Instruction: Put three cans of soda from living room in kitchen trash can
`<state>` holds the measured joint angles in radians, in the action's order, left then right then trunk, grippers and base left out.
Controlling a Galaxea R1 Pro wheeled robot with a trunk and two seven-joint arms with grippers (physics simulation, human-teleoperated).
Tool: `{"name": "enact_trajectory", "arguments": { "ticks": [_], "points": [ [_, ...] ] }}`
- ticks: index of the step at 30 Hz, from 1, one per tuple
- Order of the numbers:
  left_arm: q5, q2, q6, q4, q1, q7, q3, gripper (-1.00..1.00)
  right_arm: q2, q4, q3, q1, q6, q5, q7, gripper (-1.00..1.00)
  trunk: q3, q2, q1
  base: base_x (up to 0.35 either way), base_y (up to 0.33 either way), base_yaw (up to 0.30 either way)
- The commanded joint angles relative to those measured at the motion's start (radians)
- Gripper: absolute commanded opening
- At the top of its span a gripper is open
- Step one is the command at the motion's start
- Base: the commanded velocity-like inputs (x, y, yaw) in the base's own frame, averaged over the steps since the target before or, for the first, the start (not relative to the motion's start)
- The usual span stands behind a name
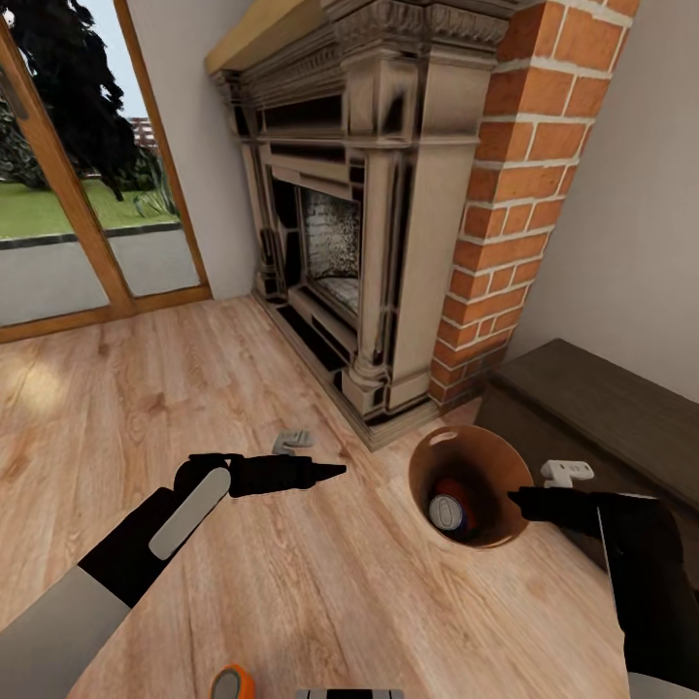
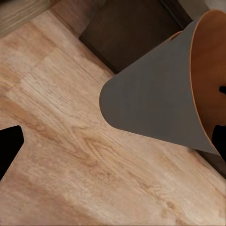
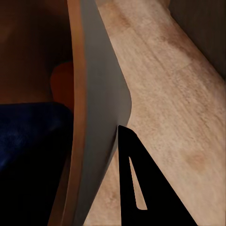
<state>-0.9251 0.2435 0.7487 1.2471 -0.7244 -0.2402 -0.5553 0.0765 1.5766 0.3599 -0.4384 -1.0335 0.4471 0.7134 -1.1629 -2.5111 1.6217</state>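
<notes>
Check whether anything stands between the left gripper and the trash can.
Nothing visible does. Bare wood floor separates the left gripper from the trash can. The small grey object lies off that line, nearer the fireplace. The right gripper is at the bin's far rim.

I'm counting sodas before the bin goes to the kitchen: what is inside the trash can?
Inside the trash can, the head view shows one silver can top with dark blue and orange beside it. The right pincer grips the rim. The bin's wall hides the rest, so a count isn't possible.
</notes>
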Motion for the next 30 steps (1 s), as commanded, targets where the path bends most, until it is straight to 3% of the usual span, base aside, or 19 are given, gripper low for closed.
{"name": "enact_trajectory", "arguments": {
  "ticks": [1,30],
  "points": [
    [0.0,0.0,0.0,0.0,0.0,0.001,0.0,1.0,0.0,0.0,0.0,0.0,-0.006,-0.024,0.001,-1.0,0.0,0.0,0.0,0.085,0.0,0.0],
    [0.0,0.0,0.0,0.0,0.0,0.001,-0.001,1.0,0.0,0.0,0.002,0.0,-0.003,-0.024,0.001,-1.0,-0.011,0.0,0.0,0.005,0.0,0.0]
  ]
}}
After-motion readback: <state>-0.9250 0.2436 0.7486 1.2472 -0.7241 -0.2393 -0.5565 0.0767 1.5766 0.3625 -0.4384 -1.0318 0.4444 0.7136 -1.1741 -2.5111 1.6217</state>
